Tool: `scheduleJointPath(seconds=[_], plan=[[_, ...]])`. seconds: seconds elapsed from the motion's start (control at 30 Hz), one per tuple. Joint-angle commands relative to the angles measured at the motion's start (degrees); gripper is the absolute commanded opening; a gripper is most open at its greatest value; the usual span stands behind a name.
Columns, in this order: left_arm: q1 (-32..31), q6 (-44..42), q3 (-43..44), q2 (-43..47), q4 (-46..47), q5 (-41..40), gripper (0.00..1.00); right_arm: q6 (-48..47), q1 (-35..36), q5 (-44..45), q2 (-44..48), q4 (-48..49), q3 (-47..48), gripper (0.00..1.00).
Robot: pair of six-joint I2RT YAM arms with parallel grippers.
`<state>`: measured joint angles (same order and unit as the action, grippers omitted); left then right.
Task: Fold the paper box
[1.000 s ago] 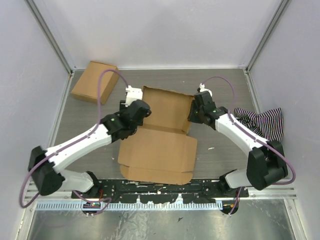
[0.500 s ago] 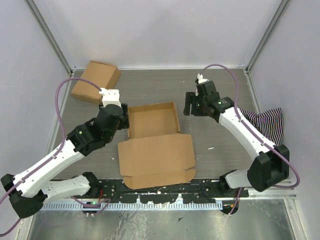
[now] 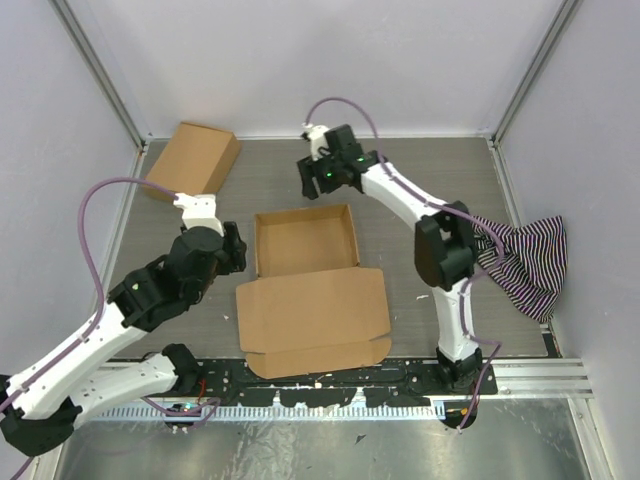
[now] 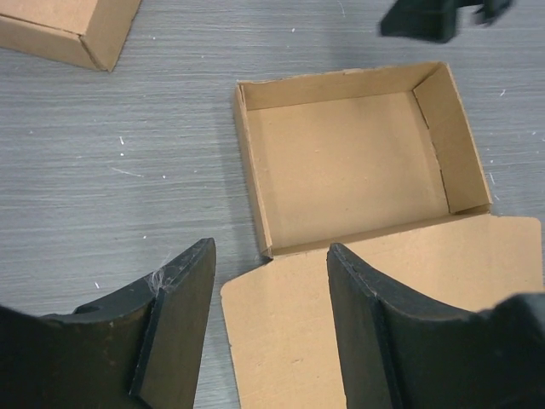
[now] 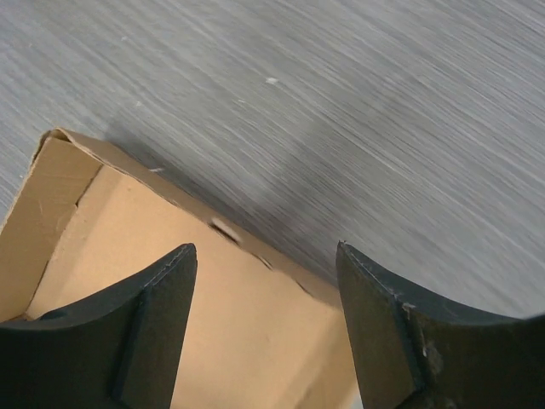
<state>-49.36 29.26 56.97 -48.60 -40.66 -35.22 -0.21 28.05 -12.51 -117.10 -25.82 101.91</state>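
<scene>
The paper box (image 3: 305, 240) lies mid-table as a shallow open tray with its walls up. Its lid flap (image 3: 315, 320) lies flat toward the near edge. My left gripper (image 3: 235, 252) is open and empty, hovering left of the tray. In the left wrist view (image 4: 271, 250) it sits above the tray's near-left corner (image 4: 268, 251), where the lid joins. My right gripper (image 3: 312, 183) is open and empty, above the table just beyond the tray's far wall. In the right wrist view (image 5: 264, 251) that far wall (image 5: 213, 230) with its slots lies between the fingers.
A smaller ready-made cardboard box (image 3: 192, 160) sits at the far left, also in the left wrist view (image 4: 68, 25). A striped cloth (image 3: 520, 255) lies at the right wall. Enclosure walls ring the table. A metal rail (image 3: 320, 380) runs along the near edge.
Both grippers have left the box's sides. The left drew back to the near left. The right swung far and left, past the back wall. The tray now stands squared, nearer the lid.
</scene>
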Motion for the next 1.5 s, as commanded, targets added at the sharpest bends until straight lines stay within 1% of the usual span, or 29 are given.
scheduleJointPath(seconds=[0.0, 0.1, 0.2, 0.37, 0.57, 0.7, 0.73, 0.77, 0.8, 0.83, 0.9, 0.97, 1.1, 1.17, 1.23, 1.27, 1.3, 1.33, 1.4, 1.43, 1.47], plan=[[0.21, 3.0, -2.95, 4.81, -2.0, 0.76, 0.61, -10.85, 5.75, -1.95, -4.88, -1.73, 10.18, 0.72], [0.21, 3.71, -4.0, 6.9, -3.31, 0.13, 0.61, -12.29, 6.88, -1.49, -8.28, -2.18, 12.92, 0.72], [0.19, 3.88, -4.27, 7.58, -4.82, -0.66, 0.61, -13.38, 7.79, -1.14, -10.87, -4.85, 15.12, 0.72], [0.2, 3.97, -5.27, 7.99, -4.96, -0.93, 0.61, -14.15, 9.27, 1.75, -12.13, -4.08, 12.62, 0.72], [0.2, 4.49, -6.5, 8.2, -4.84, -0.37, 0.61, -13.38, 9.34, 4.47, -15.19, -3.01, 11.96, 0.73], [0.17, 5.31, -7.08, 8.47, -4.48, 0.19, 0.61, -11.97, 9.38, 6.51, -16.97, -2.57, 12.26, 0.71], [0.18, 5.49, -7.2, 8.56, -4.24, 0.39, 0.61, -11.06, 9.32, 7.91, -16.97, -2.51, 12.19, 0.67], [0.22, 5.59, -7.3, 8.6, -4.03, 0.62, 0.61, -9.55, 9.15, 9.51, -16.75, -2.49, 11.72, 0.61], [0.22, 5.83, -7.31, 8.59, -3.7, 0.96, 0.61, -7.98, 8.7, 11.82, -16.24, -2.48, 10.92, 0.48], [0.18, 6.02, -7.28, 8.54, -3.41, 1.4, 0.6, -6.03, 8.05, 13.39, -15.27, -2.43, 9.67, 0.4], [0.22, 6.47, -7.18, 8.52, -2.57, 2.73, 0.6, -1.65, 5.61, 15.17, -11.87, -1.73, 5.07, 0.29], [0.21, 6.7, -7.31, 8.39, -1.31, 4.38, 0.59, 3.98, 2.01, 16.03, -6.76, -0.48, -2.41, 0.22], [0.19, 6.87, -8.33, 7.81, 2.03, 6.9, 0.58, 15.4, -7.15, 16.24, 7.16, 0.33, -20.03, 0.19], [0.19, 6.82, -8.31, 7.03, 3.1, 7.91, 0.58, 18.7, -10.37, 16.48, 14.39, 0.4, -29.65, 0.2], [0.18, 6.76, -7.98, 6.13, 3.83, 8.88, 0.58, 20.67, -11.4, 15.77, 21.73, 1.02, -39.06, 0.22], [0.22, 6.7, -7.86, 5.74, 4.17, 9.52, 0.57, 22.73, -11.23, 15.13, 25.57, 1.5, -43.39, 0.26], [0.21, 6.74, -7.83, 5.31, 4.57, 9.94, 0.57, 24.87, -10.92, 12.49, 29.18, 2.97, -48.1, 0.33], [0.18, 6.87, -7.74, 4.91, 4.92, 10.3, 0.57, 27.08, -10.25, 9.28, 33.1, 4.86, -52.42, 0.37], [0.16, 7.36, -7.65, 4.14, 5.63, 11.49, 0.57, 33.24, -6.71, 4.21, 40.22, 9.45, -60.48, 0.48], [0.18, 7.63, -7.63, 3.86, 5.73, 12.34, 0.57, 37.17, -4.02, 3.67, 43.61, 11.23, -64.02, 0.53], [0.18, 8.11, -7.58, 3.61, 5.72, 13.03, 0.57, 42.59, -0.81, 3.59, 46.66, 12.77, -66.78, 0.56]])
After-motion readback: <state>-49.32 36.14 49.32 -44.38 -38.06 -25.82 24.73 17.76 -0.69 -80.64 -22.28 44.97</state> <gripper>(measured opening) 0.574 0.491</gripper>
